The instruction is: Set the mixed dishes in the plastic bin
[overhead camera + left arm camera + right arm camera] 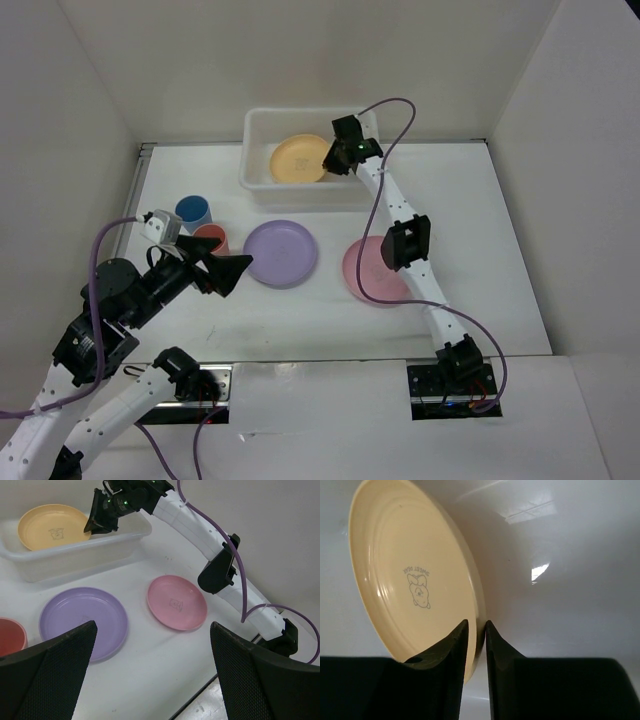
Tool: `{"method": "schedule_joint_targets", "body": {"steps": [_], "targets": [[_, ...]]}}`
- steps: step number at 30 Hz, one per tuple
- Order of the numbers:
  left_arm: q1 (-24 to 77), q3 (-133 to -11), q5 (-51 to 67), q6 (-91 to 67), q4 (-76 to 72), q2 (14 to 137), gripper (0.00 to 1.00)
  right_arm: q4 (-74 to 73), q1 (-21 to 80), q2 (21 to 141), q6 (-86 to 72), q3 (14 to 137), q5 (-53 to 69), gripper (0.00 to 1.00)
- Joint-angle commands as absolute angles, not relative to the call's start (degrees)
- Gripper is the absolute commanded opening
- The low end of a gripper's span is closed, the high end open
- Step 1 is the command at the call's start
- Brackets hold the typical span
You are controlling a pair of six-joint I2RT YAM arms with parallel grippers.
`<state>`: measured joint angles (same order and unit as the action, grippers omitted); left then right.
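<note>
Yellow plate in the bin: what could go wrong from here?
1. The right gripper pinches the yellow plate only by its rim, and the plate looks tilted inside the bin; it could slip or land leaning on a wall, wasting room.
2. The open left gripper hangs high above the table and might nudge the red cup only if it came down.

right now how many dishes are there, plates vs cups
plates: 3 - yellow plate, purple plate, pink plate
cups: 2 - blue cup, red cup
total: 5
</note>
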<state>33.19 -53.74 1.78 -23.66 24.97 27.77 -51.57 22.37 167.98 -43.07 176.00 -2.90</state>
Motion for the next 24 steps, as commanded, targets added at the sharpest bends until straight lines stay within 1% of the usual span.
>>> {"method": "schedule_joint_targets", "body": {"steps": [1,2,3,5,6,8,9,10,12,13,15,16,19,20,21,22,23,24], "targets": [[32.96,-55.72,2.02,-21.97,24.08,26.98,1.00,-52.38,23.38,167.52,-42.19,179.65,-3.52,0.26],[32.96,-55.72,2.02,-21.97,24.08,26.98,1.00,-52.38,23.38,166.74,-42.19,179.65,-3.52,0.30],[32.96,-56.24,2.02,-21.97,24.08,26.98,1.00,-51.86,23.38,165.77,-41.67,179.65,-3.52,0.38],[32.96,-56.77,2.02,-21.97,24.08,27.50,1.00,-51.86,23.38,164.28,-40.88,179.65,-3.52,0.46],[32.96,-56.78,2.54,-21.97,24.08,27.51,1.00,-51.86,23.90,162.27,-40.87,179.65,-3.52,0.55],[32.96,-57.39,3.33,-21.97,24.08,28.12,1.00,-53.34,24.43,159.45,-38.51,179.65,-4.83,0.60],[32.96,-57.39,4.12,-21.97,24.08,29.17,1.00,-53.87,25.39,156.13,-37.71,179.65,-5.70,0.67],[32.96,-58.09,5.70,-21.97,24.08,31.09,1.00,-54.49,26.10,154.27,-36.84,179.65,-8.06,0.69],[32.96,-58.62,7.11,-21.97,24.08,33.12,1.00,-57.03,28.91,150.49,-34.29,179.65,-11.23,0.72],[32.96,-58.62,7.99,-22.58,24.08,34.61,1.00,-58.26,29.87,146.64,-33.67,179.65,-14.82,0.77],[32.96,-58.62,8.61,-23.28,22.86,35.15,1.00,-62.74,32.60,143.19,-32.61,179.65,-17.57,0.81],[32.96,-58.62,8.61,-23.29,22.85,35.16,1.00,-64.58,33.74,140.04,-32.61,179.65,-19.84,0.85],[32.96,-58.01,9.75,-24.34,21.45,33.93,1.00,-73.72,34.45,134.41,-33.22,179.65,-23.19,0.85],[32.96,-58.01,9.76,-24.35,21.45,33.93,1.00,-74.87,36.02,132.64,-32.09,179.04,-26.07,0.87],[32.96,-57.40,9.76,-24.35,21.45,33.93,1.00,-74.88,37.51,129.23,-31.12,174.86,-27.76,0.89],[32.96,-57.39,9.76,-24.35,21.45,33.93,1.00,-74.88,39.01,124.76,-33.72,162.72,-30.21,0.89],[32.96,-57.39,10.36,-24.35,21.45,33.93,1.00,-74.88,40.33,117.84,-35.49,158.68,-34.24,0.89],[32.96,-56.87,10.37,-24.35,21.45,34.45,1.00,-74.88,42.69,114.99,-36.29,151.68,-35.76,0.89]]}}
